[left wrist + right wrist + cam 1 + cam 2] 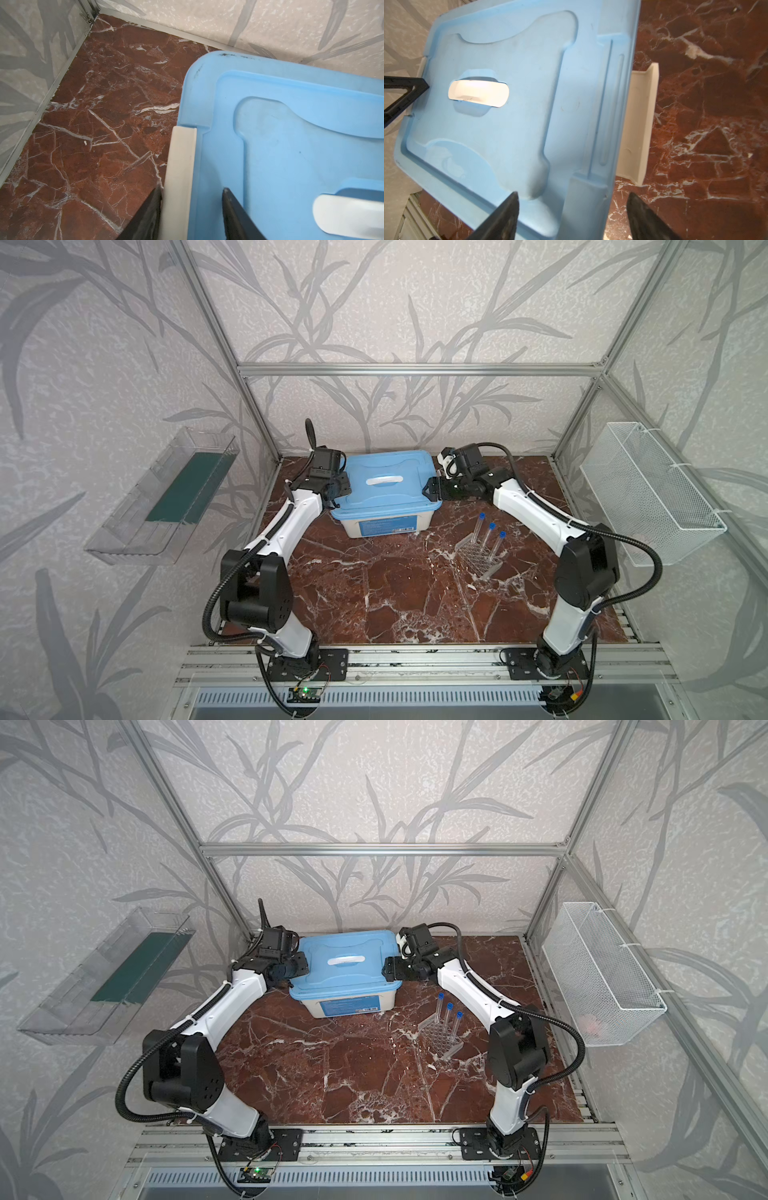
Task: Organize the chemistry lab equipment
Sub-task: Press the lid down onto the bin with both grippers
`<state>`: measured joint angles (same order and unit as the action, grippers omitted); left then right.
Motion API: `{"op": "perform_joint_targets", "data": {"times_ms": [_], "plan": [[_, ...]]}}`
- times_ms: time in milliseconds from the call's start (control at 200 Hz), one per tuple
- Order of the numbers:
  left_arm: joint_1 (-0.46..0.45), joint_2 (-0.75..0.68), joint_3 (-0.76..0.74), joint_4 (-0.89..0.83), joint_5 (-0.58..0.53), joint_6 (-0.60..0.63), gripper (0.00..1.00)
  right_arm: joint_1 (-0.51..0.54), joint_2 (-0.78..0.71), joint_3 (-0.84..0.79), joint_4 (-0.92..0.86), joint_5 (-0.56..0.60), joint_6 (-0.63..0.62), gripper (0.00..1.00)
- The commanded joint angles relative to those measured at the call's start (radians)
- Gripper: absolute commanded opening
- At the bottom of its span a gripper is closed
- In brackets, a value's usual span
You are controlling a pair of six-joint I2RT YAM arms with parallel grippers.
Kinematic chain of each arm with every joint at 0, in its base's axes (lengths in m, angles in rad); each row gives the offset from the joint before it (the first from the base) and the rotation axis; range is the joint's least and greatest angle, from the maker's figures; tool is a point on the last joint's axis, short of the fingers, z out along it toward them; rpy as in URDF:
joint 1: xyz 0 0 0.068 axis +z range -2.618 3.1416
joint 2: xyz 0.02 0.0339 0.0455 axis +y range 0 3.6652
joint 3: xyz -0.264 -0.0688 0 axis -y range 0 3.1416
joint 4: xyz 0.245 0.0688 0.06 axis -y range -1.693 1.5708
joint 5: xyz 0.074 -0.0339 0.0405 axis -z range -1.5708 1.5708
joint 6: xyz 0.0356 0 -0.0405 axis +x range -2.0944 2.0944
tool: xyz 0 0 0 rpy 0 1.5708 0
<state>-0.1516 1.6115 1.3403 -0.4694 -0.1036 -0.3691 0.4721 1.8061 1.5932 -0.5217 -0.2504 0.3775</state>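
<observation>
Clear rack (478, 560) holds three blue-capped tubes (487, 537) near one tub (374, 526).

Left arm (286, 526) and right arm (536, 506) stretched forward, angled inward toward each other. Left gripper (344, 489) jaws partway apart, grip unclear; right gripper (429, 489) jaws spread wide.

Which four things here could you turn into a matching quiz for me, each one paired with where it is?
Things:
1. tubes
2. tub
3. wire basket
4. clear bin

Places:
A. hung up on the left
B. at the back of the table
C. standing in the rack
D. hung up on the right

Pairs: 1-C, 2-B, 3-D, 4-A
</observation>
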Motion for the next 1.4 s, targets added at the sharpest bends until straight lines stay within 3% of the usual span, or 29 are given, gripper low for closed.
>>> {"op": "perform_joint_targets", "data": {"times_ms": [0,150,290,435,650,840,1394], "plan": [[-0.011,0.03,-0.017,-0.121,0.03,-0.013,0.49,-0.053,-0.059,0.01,0.022,-0.074,-0.001,0.97],[-0.005,0.035,-0.013,-0.118,0.04,-0.023,0.49,-0.102,0.001,0.019,0.022,-0.132,0.017,0.99],[-0.005,0.033,-0.024,-0.096,0.075,-0.03,0.49,-0.121,0.094,0.06,0.029,-0.268,0.01,0.99],[-0.011,0.043,-0.029,-0.11,0.089,-0.02,0.49,-0.115,0.111,0.036,0.093,-0.298,0.019,1.0],[-0.017,0.038,-0.062,-0.074,0.118,-0.047,0.49,-0.113,0.125,0.021,0.11,-0.314,0.016,0.87],[-0.077,0.075,-0.04,-0.064,0.105,-0.067,0.49,-0.109,0.065,-0.032,0.139,-0.235,-0.014,0.71],[-0.221,0.2,0.061,-0.041,0.132,-0.139,0.49,0.031,0.044,0.023,0.004,-0.003,-0.173,0.47]]}}
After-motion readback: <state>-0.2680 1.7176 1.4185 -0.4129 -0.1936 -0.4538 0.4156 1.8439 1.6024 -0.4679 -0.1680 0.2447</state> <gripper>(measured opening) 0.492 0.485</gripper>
